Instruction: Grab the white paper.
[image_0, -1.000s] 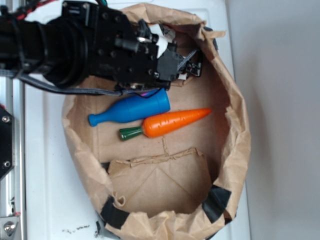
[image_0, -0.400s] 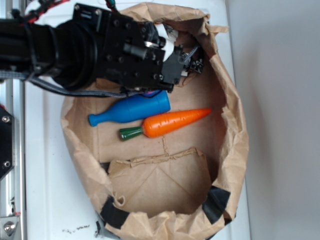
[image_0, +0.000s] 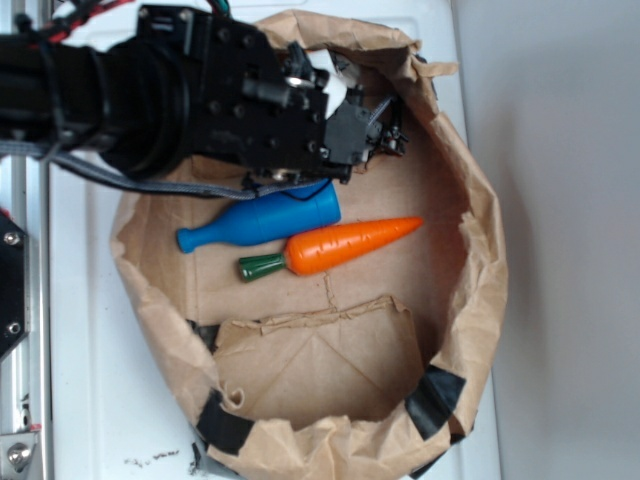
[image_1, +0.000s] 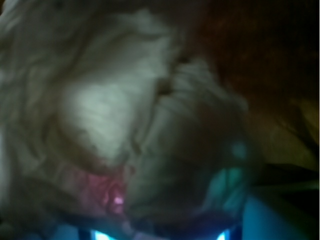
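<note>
A white work surface (image_0: 100, 330) carries the setup, with a metal rail (image_0: 15, 300) along its left edge and a plain grey area (image_0: 570, 200) to the right.

A large brown paper bag (image_0: 480, 290), rolled down and patched with black tape (image_0: 432, 405), lies open on the surface. On its floor lie a blue bottle (image_0: 262, 220) and an orange carrot (image_0: 335, 246) with a green stem end. The two lie side by side, touching or nearly so, the bottle nearer the arm.

The black robot arm (image_0: 150, 95) reaches into the upper part of the bag. The gripper (image_0: 385, 125) sits near the bag's upper wall, above the bottle. The white paper (image_0: 340, 82) shows only as a small pale patch at the gripper base in the exterior view. In the wrist view the white paper (image_1: 115, 120) fills most of the frame, blurred and wrinkled, very close to the camera. Whether the fingers are apart or closed on the paper cannot be determined.
</note>
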